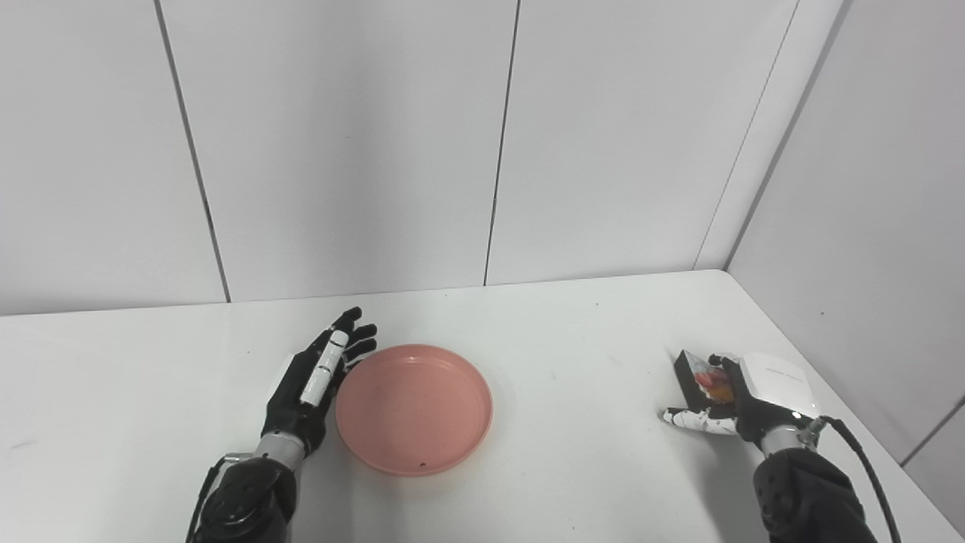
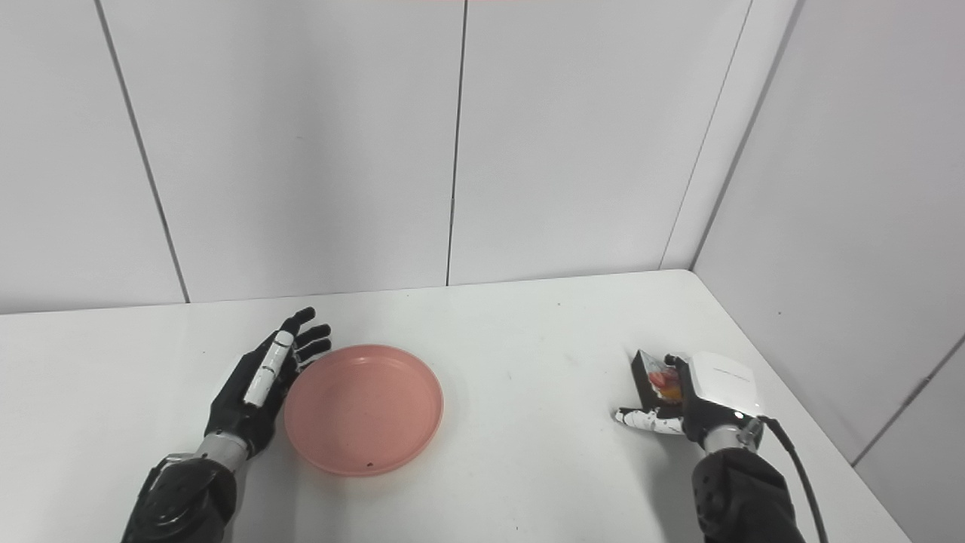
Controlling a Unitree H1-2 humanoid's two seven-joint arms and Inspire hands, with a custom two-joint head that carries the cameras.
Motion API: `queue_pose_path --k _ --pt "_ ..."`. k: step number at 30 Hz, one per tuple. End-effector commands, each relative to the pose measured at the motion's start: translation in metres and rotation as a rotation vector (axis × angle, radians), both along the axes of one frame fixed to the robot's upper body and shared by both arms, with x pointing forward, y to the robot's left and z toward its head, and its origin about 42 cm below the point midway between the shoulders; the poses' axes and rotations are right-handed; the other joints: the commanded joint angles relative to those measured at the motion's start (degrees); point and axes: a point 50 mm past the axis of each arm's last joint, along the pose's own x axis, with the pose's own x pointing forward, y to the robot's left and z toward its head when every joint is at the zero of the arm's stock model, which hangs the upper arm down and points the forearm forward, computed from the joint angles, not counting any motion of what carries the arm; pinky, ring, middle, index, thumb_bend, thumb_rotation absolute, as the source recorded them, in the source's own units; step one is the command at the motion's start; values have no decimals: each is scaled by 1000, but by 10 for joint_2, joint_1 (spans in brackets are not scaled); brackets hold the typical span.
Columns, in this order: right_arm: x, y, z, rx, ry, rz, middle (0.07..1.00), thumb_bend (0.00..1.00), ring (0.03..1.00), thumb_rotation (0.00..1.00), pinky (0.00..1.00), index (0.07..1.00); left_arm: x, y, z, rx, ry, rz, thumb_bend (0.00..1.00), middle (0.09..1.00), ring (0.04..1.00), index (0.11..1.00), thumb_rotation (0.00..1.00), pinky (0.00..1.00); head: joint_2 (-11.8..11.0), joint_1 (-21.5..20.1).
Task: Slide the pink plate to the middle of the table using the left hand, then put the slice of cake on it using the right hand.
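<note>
The pink plate sits left of the table's middle, the left hand flat and open against its left rim. The right hand rests on the cake slice near the right edge, thumb out; whether it grips is unclear. The fingers should close evenly on the slice before lifting.

Pink plate mid-table, empty; cake slice far right.
</note>
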Motion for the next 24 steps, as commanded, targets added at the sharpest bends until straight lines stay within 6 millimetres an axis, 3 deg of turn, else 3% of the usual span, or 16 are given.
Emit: queue_pose_path --k 1,3,5,8,14,24 --pt "4 -8 20 -29 -105 -12 712 1000 655 539 565 730 -9 4 -28 33 115 -6 650 822 830 842 796 766 1 1" --pt "4 -8 19 -9 -117 -8 699 998 629 521 527 720 -9 3 -28 33 120 -7 652 822 831 843 798 764 3 1" --pt "4 -9 19 21 -122 -4 640 955 544 439 444 706 -9 3 -27 32 125 -7 653 822 830 842 798 765 4 2" --pt "5 -12 17 49 -119 0 388 879 294 262 232 640 -10 2 -27 30 128 -8 650 820 829 837 800 763 5 3" --pt "4 -11 14 35 -89 21 403 837 311 240 247 579 -9 4 -28 44 130 -14 649 822 825 832 818 764 6 3" --pt "4 -13 11 27 -64 34 409 829 311 244 243 587 -10 2 -28 46 128 -19 649 814 814 795 824 750 5 6"
